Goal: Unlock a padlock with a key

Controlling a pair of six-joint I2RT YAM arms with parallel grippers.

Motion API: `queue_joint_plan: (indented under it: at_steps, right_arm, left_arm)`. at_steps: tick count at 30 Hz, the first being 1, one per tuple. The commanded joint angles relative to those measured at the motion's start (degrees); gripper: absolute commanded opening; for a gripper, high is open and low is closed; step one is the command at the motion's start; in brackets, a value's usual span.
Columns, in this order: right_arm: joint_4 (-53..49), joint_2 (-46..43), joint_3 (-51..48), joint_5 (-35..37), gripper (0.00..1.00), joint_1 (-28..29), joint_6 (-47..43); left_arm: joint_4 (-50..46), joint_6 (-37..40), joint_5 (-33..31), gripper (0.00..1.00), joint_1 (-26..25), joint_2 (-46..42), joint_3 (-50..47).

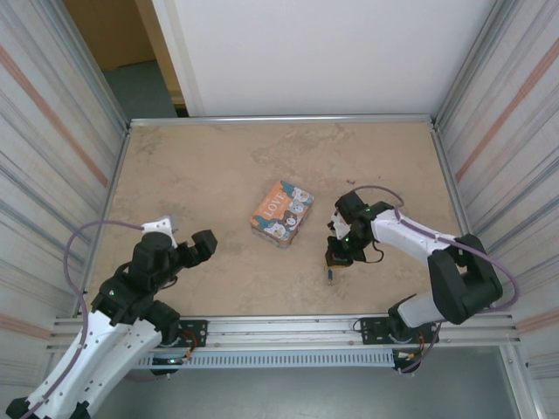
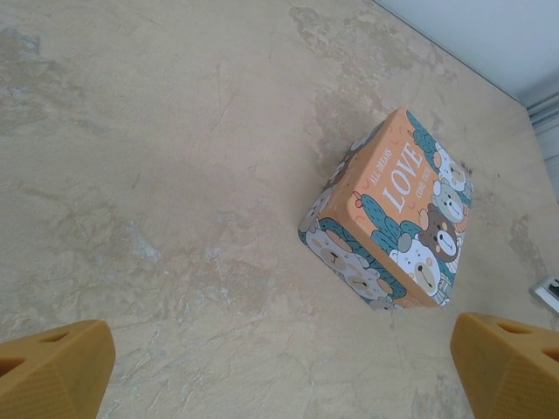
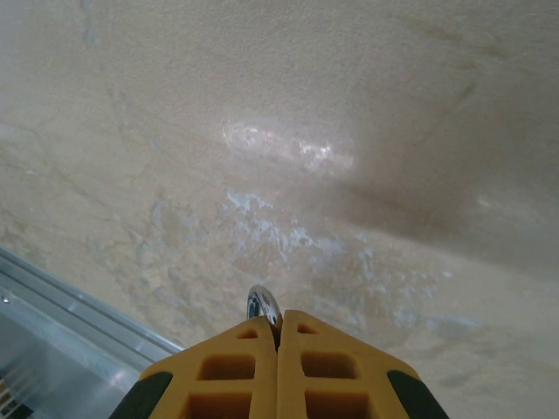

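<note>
While right claw point(image 3: 279, 325) closed, box point(image 2: 336, 249) lid point(image 2: 410, 188) reads "LOVE".

Right wrist cam: just a sliver of a shiny metal loop point(image 3: 263, 305) pokes out past the closed tips of the right gripper point(image 3: 279, 325). The rest is hidden, so no idea what it belongs to. From the top, a tiny bluish speck point(image 1: 333, 274) sits just below that gripper, too small to make out. The left gripper point(image 2: 279, 375) has its fingers point(image 2: 52, 371) cropped by the bottom edge.

My beige, mottled counter point(image 1: 218, 166) carries the orange-and-teal LOVE box point(image 1: 282, 214) lying flat near its middle; whether the tiny blue padlock point(image 1: 332, 276) rests on it, I can't tell.
</note>
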Motion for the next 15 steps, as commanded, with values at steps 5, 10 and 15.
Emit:
queue_joint_plan:
  at_steps: [5,10,15]
  right_arm:
    - [5.8,5.4,1.0,0.3,0.0,1.1,2.0]
    - [7.6,6.9,0.2,0.5,0.0,1.2,2.2]
    - [8.1,8.0,0.0,0.3,0.0,1.2,2.1]
  left_arm:
    - [-1.2,0.3,-1.3,0.99,0.6,-0.3,-0.6]
    - [-1.3,0.2,-1.3,0.99,0.7,-0.2,-0.6]
    - [-1.3,0.1,-1.3,0.99,0.8,-0.1,-0.8]
